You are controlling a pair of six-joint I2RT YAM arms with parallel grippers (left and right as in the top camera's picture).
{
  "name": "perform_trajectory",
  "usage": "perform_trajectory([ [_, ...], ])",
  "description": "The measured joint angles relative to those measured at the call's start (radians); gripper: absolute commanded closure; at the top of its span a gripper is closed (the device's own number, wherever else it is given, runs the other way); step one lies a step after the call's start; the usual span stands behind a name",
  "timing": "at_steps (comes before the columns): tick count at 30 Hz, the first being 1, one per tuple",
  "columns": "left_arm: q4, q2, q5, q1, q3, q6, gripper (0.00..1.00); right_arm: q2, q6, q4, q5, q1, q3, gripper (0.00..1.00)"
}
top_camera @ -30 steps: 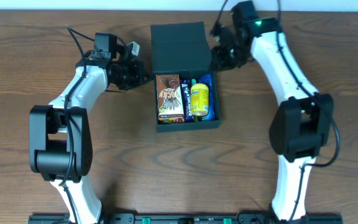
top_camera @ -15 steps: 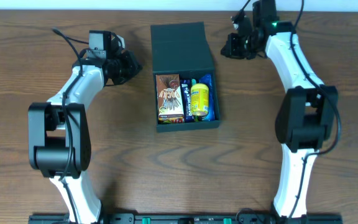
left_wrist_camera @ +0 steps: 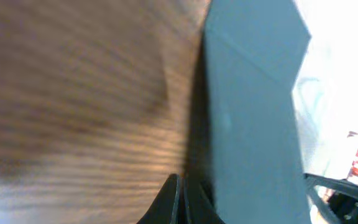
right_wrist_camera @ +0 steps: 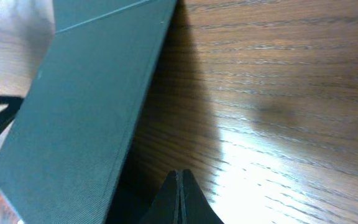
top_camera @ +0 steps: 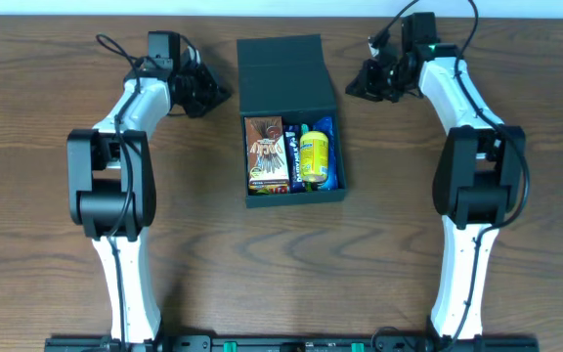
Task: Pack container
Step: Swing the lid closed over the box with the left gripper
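Brown wood-grain tabletop fills your overhead view, and the container sits mid-width toward the far edge. Its tray is open and its flap lid is folded back on the far side. Inside, a brown packet lies on the left arm's side, a yellow bottle lies next to it, and a blue packet sits against the opposite wall. Your left hand is just off the lid's left edge — fingers pinched together with nothing between them. Your right hand is near the lid's right edge — likewise pinched closed and empty. Both wrist views show the tips meeting over bare wood beside the lid.
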Motion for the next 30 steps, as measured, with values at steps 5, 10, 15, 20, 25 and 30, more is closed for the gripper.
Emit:
perform_trajectory([
  [5, -0.002, 0.009, 0.01, -0.016, 0.017, -0.001, 0.95, 0.016, 0.0, 0.014, -0.037, 0.008, 0.0, 0.99],
  [10, -0.008, 0.01, 0.013, -0.027, 0.017, -0.007, 0.95, 0.024, 0.0, 0.021, -0.077, 0.022, 0.0, 0.99],
  [15, -0.059, 0.01, 0.012, -0.027, 0.019, -0.019, 0.95, 0.03, 0.001, 0.032, -0.108, 0.031, 0.0, 0.99],
  [20, -0.076, 0.01, 0.005, -0.027, 0.019, -0.023, 0.95, 0.052, 0.005, 0.042, -0.125, 0.043, -0.001, 0.99],
  [25, -0.037, 0.01, 0.005, -0.03, 0.019, -0.026, 0.95, 0.056, 0.006, 0.055, -0.13, 0.052, -0.002, 0.99],
  [30, 0.01, 0.011, 0.012, -0.03, 0.019, -0.026, 0.95, 0.056, -0.003, 0.101, -0.188, 0.052, -0.002, 0.99],
])
